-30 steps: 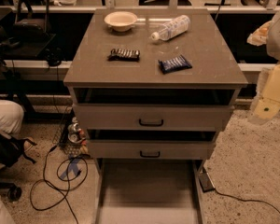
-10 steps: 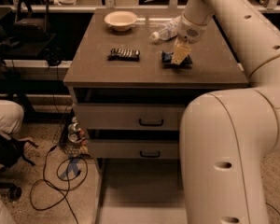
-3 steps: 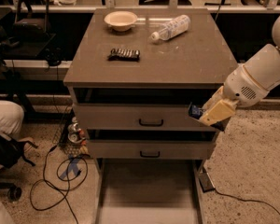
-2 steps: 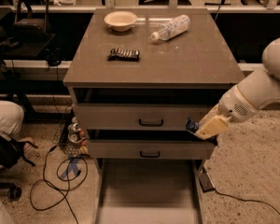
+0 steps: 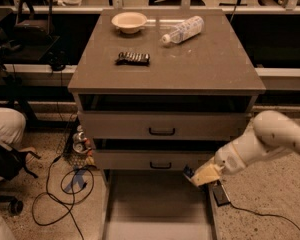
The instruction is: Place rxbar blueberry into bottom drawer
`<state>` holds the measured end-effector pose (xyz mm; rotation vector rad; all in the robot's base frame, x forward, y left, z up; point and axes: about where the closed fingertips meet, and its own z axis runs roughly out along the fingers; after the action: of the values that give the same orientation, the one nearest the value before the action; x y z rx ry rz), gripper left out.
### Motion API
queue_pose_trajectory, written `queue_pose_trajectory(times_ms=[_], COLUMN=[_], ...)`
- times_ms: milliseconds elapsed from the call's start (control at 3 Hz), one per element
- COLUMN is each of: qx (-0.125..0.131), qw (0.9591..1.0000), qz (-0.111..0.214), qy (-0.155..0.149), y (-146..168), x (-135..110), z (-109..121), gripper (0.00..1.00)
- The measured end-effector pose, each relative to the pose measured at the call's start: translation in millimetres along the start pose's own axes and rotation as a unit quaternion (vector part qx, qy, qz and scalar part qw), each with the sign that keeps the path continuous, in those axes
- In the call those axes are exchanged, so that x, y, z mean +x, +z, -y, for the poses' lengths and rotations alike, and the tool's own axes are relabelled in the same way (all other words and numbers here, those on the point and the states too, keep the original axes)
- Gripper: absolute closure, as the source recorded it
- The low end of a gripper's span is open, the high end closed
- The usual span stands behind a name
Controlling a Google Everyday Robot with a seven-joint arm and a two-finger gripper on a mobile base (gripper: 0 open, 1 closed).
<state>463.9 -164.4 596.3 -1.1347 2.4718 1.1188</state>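
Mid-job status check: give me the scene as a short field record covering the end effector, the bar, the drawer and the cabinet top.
end effector: low on the right, over the right rail of the bottom drawer
held: rxbar blueberry, only a blue corner showing at the tip
bottom drawer: pulled out, floor in view
bar in drawer: not yet
cabinet top: bowl, plastic bottle lying on its side, dark bar

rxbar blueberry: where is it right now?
The rxbar blueberry is held in the gripper, lower right of the camera view, above the right rail of the bottom drawer.
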Motion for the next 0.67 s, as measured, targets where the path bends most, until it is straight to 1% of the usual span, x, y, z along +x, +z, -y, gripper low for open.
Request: queue_pose_trajectory(times_ms=[333,667], qx=[-0.064,-0.064], qw=[0.995,0.995], qz=[0.033,0.033], qy=[0.07,0.07], y=[84.8,84.8], x=[39.6,39.6], z=[12.8,12.8], gripper=[1.0,1.0])
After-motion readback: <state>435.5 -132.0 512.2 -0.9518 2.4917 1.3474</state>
